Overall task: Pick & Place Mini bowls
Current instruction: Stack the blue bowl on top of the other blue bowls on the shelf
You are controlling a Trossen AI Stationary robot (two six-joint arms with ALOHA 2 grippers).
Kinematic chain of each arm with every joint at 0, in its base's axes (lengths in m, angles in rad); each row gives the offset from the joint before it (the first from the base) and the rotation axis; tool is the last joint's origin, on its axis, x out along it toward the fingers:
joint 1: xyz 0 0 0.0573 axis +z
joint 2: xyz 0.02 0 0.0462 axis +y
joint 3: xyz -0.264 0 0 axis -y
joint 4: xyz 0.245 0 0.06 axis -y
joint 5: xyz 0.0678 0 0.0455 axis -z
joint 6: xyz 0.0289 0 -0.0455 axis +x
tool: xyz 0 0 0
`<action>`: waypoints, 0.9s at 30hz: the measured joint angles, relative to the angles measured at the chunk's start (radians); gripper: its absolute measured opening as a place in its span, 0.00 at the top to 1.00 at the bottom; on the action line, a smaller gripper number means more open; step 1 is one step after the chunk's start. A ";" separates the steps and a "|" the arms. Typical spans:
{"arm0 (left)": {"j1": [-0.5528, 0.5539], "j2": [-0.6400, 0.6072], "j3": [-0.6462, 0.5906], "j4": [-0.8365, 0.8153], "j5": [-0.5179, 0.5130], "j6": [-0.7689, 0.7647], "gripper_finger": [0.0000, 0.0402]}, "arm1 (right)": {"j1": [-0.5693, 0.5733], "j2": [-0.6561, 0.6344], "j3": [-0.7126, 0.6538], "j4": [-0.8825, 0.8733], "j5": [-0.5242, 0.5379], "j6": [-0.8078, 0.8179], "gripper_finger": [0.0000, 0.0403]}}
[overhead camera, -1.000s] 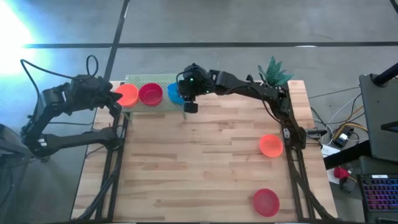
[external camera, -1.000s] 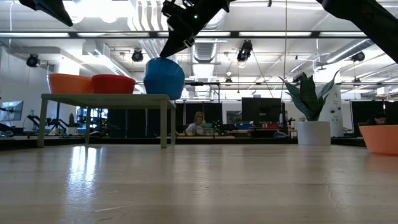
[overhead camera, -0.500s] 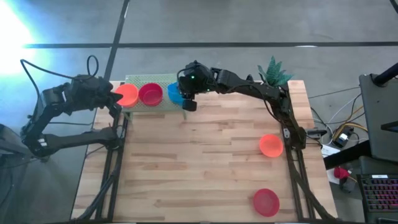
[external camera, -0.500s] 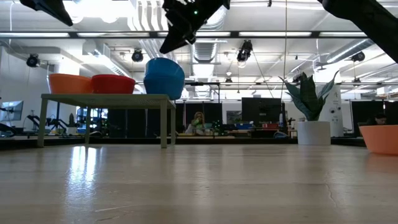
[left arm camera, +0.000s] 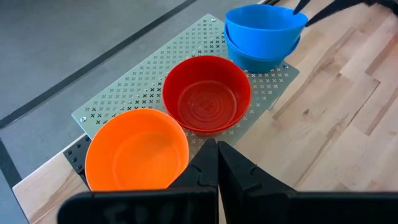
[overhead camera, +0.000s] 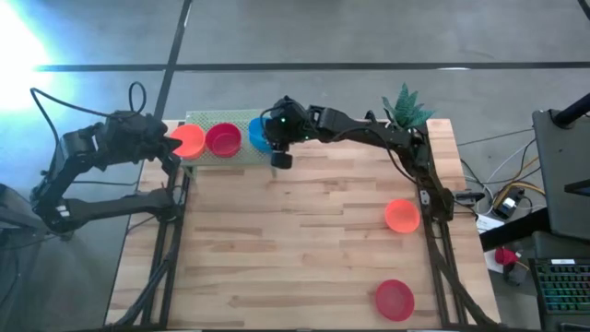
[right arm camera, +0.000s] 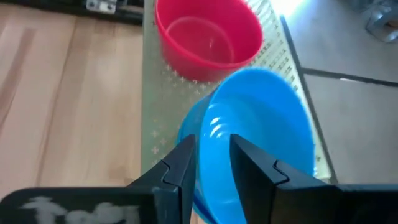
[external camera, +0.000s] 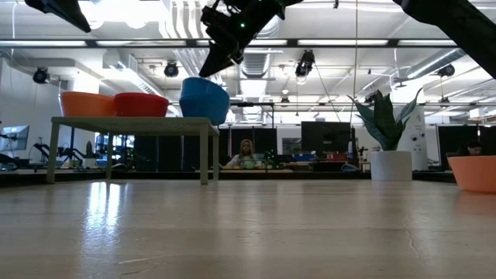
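Three mini bowls stand in a row on a raised perforated plate [overhead camera: 198, 120] at the table's far left: orange [left arm camera: 137, 149], red [left arm camera: 206, 93] and a blue one [left arm camera: 264, 25] nested in a second blue bowl [left arm camera: 258, 59]. My right gripper [right arm camera: 212, 158] reaches in from the right and is part open at the upper blue bowl [right arm camera: 261, 130]. My left gripper [left arm camera: 217, 163] hovers shut just left of the plate, by the orange bowl [overhead camera: 189, 140], touching nothing. My right gripper has the upper blue bowl's rim [right arm camera: 205, 146] on its near-right side, one finger [right arm camera: 255, 165] inside the bowl and the other [right arm camera: 180, 163] outside. The fingers slant down from the table's right. The bowl sits tilted in the blue bowl beneath it [external camera: 205, 108].
An orange bowl [overhead camera: 401, 216] and a red bowl [overhead camera: 395, 300] lie on the bare wood near the table's right edge. A potted plant [overhead camera: 406, 106] stands at the far right corner. The plate stands on legs [external camera: 204, 151] above the tabletop.
In the low view the upper blue bowl's top sits a little lower and flatter than half a second ago. My right gripper stays at its rim.
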 joint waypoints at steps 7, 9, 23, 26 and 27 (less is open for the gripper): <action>0.000 0.000 0.000 0.000 0.000 0.000 1.00 | -0.002 -0.004 0.034 0.122 0.000 0.002 0.79; 0.000 0.000 0.000 0.000 0.000 0.000 1.00 | -0.002 -0.002 0.022 0.163 0.000 0.003 0.80; 0.000 0.000 0.000 0.000 0.010 -0.001 1.00 | -0.002 0.078 0.002 0.194 -0.001 0.030 0.79; 0.000 0.000 0.000 0.000 0.022 -0.001 1.00 | -0.002 0.078 0.001 0.195 -0.001 0.030 0.80; 0.000 0.000 0.000 0.000 0.023 -0.001 1.00 | -0.002 0.076 0.001 0.198 -0.001 0.030 0.80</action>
